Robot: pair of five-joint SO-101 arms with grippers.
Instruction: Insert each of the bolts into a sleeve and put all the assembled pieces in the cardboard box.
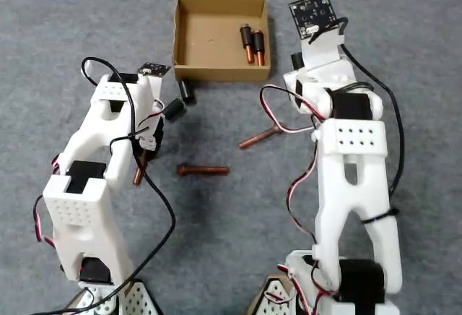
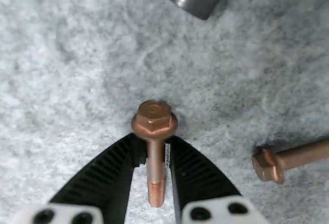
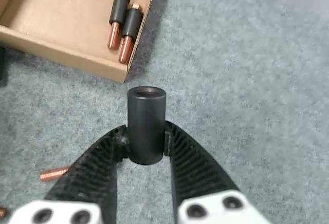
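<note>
Copper bolt [image 2: 154, 157] clamped in left tool [image 2: 154, 143]; right tool [image 3: 145, 134] grips black sleeve [image 3: 146, 124], apparently upright

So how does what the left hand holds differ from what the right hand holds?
The left hand is shut on a copper-coloured bolt. The right hand is shut on a black sleeve. The bolt is slim with a flanged hexagonal head, while the sleeve is a thicker plain tube, hollow at its end. Shared: each is clamped in its hand, and they are not yet joined.

Grey felt table [image 1: 404, 40]: box [image 1: 220, 74], bolts [image 1: 203, 170], sleeves [image 1: 187, 90]
</note>
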